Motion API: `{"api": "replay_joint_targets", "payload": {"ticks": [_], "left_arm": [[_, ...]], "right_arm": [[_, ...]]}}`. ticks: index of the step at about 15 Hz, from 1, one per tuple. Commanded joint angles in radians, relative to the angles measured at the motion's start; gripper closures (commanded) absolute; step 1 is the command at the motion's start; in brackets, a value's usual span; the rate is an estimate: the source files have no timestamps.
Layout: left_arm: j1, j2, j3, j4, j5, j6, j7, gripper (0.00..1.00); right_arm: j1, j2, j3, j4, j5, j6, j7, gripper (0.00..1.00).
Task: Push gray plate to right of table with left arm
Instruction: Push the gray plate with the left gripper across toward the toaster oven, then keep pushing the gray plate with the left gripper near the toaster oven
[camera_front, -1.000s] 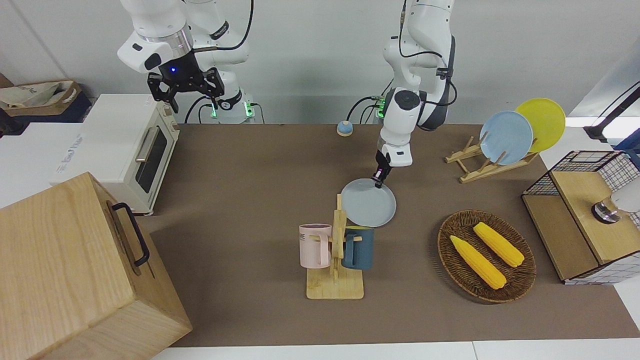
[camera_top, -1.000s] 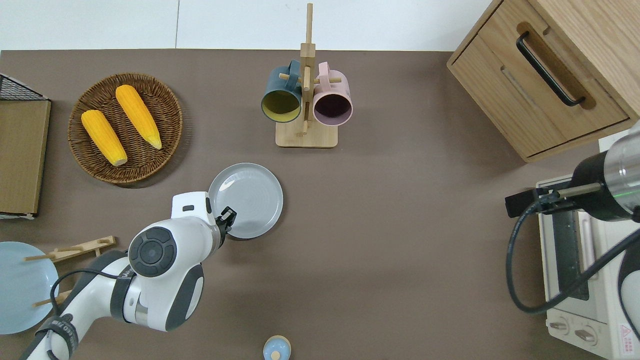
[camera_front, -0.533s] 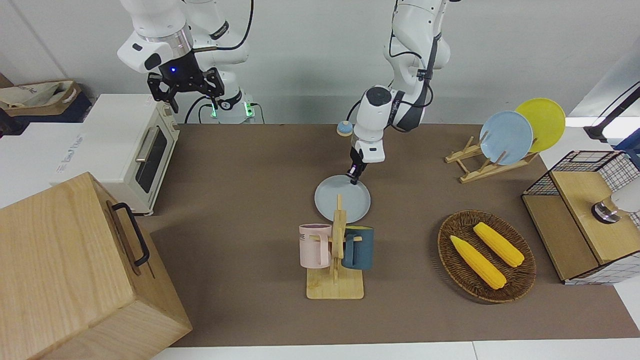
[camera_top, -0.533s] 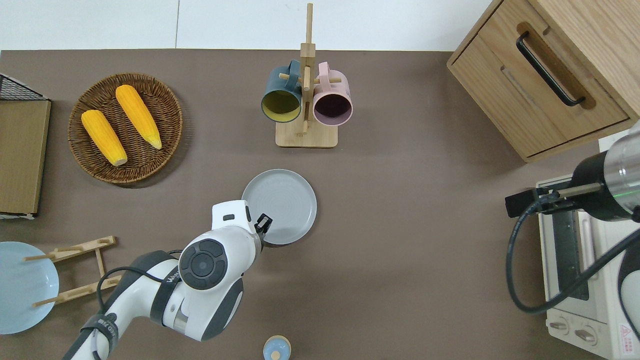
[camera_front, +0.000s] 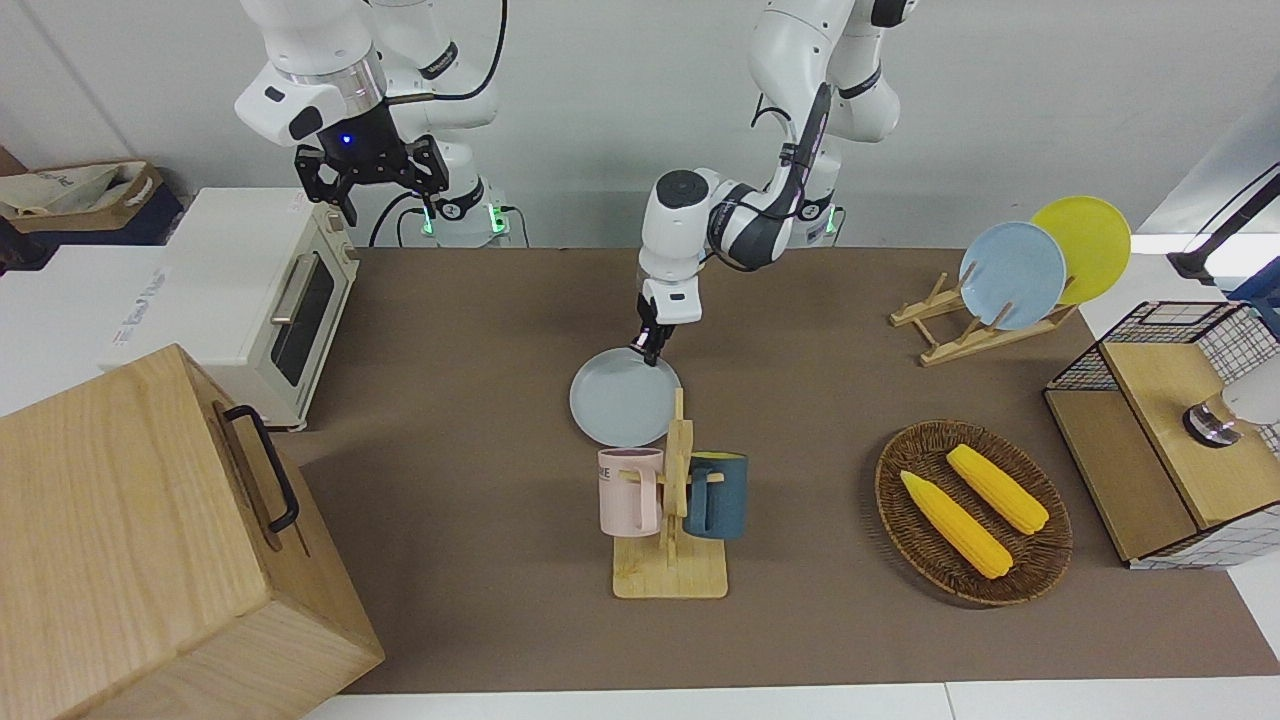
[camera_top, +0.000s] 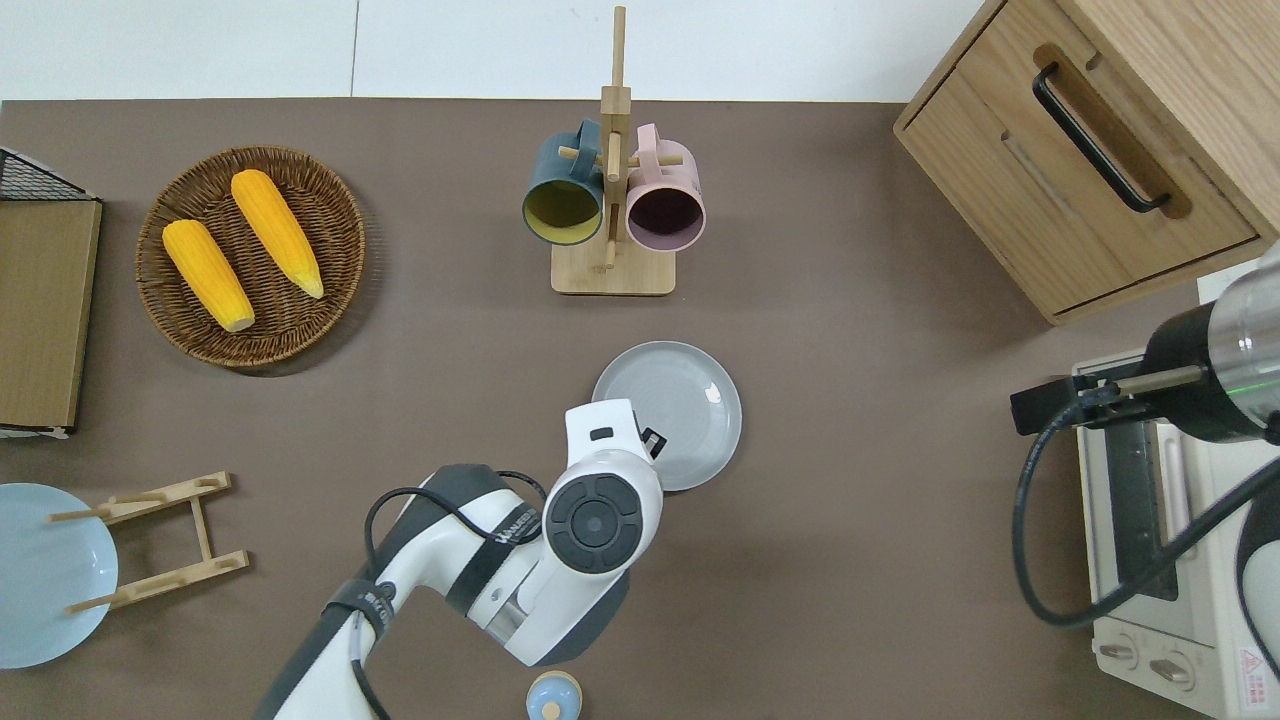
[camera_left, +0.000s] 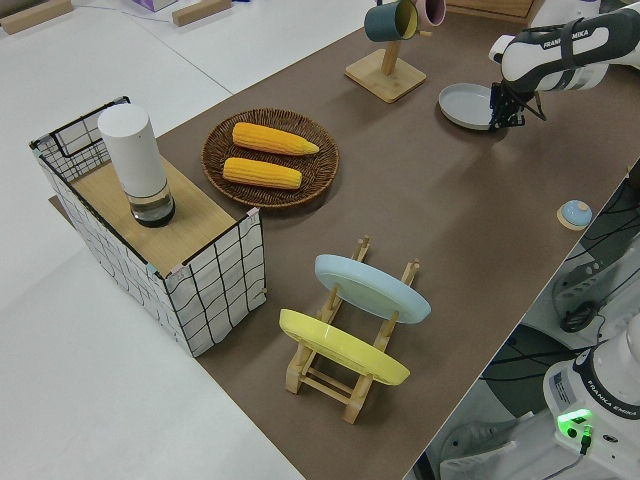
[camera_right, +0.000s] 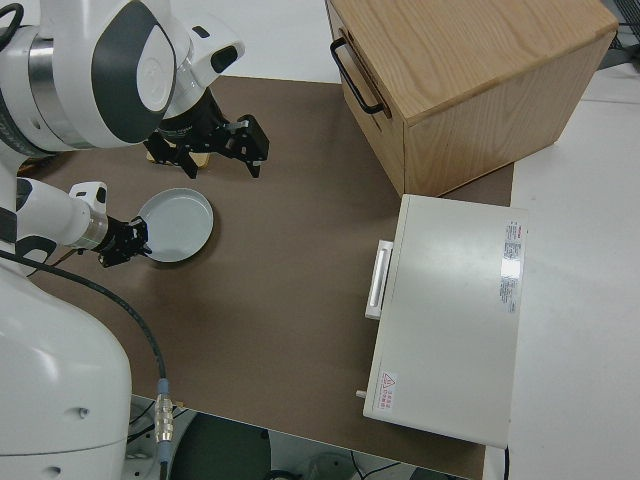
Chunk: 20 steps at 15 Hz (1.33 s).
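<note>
While the left gripper (camera_front: 650, 347) bears on the rim of the gray plate (camera_top: 672, 410) at the edge nearest the robots, the plate lies flat on the table (camera_front: 480, 330), about midway along its length and just nearer the robots than the mug stand (camera_top: 612, 200). The fingers are closed, but whether they straddle the rim or merely press against it cannot be told. The right arm is parked; its gripper (camera_front: 372, 172) shows its fingers spread and holds nothing.

Judged from the layout, the push is only partly done: a broad stretch of bare table separates the plate from the white oven (camera_top: 1160, 560) and the wooden drawer cabinet (camera_top: 1100, 140) at the right arm's end.

Three risks follow from this arrangement.
- Because contact falls on the rim and not through the plate's centre, the plate may pivot about the fingertips and slip out from them.
- A drift away from the robots would carry the plate against the base of the mug stand, which bears a pink mug (camera_front: 630, 490) and a dark blue mug (camera_front: 716, 495) and could be jarred.
- Too much downward pressure on the low rim could tip the opposite edge up, while too little would let the fingertips ride over the rim.
</note>
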Motion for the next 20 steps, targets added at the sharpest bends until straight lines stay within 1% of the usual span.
{"api": "replay_joint_targets", "payload": {"ticks": [1, 3, 6, 11, 12, 18, 20], "left_arm": [[-0.072, 0.101, 0.011, 0.115, 0.080, -0.042, -0.127, 1.00], [-0.086, 0.119, 0.011, 0.142, 0.084, -0.042, -0.150, 1.00], [-0.135, 0.154, 0.012, 0.191, 0.084, -0.042, -0.187, 1.00], [-0.193, 0.184, 0.012, 0.224, 0.092, -0.040, -0.230, 1.00], [-0.218, 0.188, 0.012, 0.225, 0.089, -0.040, -0.232, 1.00], [-0.270, 0.225, 0.012, 0.262, 0.089, -0.038, -0.261, 1.00], [-0.282, 0.251, 0.012, 0.300, 0.089, -0.038, -0.271, 1.00]], "right_arm": [[-0.020, -0.003, 0.015, 0.008, 0.010, -0.014, 0.001, 0.017], [-0.020, -0.003, 0.015, 0.008, 0.010, -0.014, 0.001, 0.017], [-0.020, -0.003, 0.015, 0.008, 0.010, -0.014, 0.002, 0.017], [-0.020, -0.003, 0.013, 0.008, 0.010, -0.014, 0.001, 0.017], [-0.020, -0.003, 0.015, 0.008, 0.010, -0.014, 0.001, 0.017], [-0.020, -0.003, 0.015, 0.008, 0.010, -0.016, 0.001, 0.017], [-0.020, -0.003, 0.013, 0.008, 0.010, -0.014, 0.001, 0.017]]}}
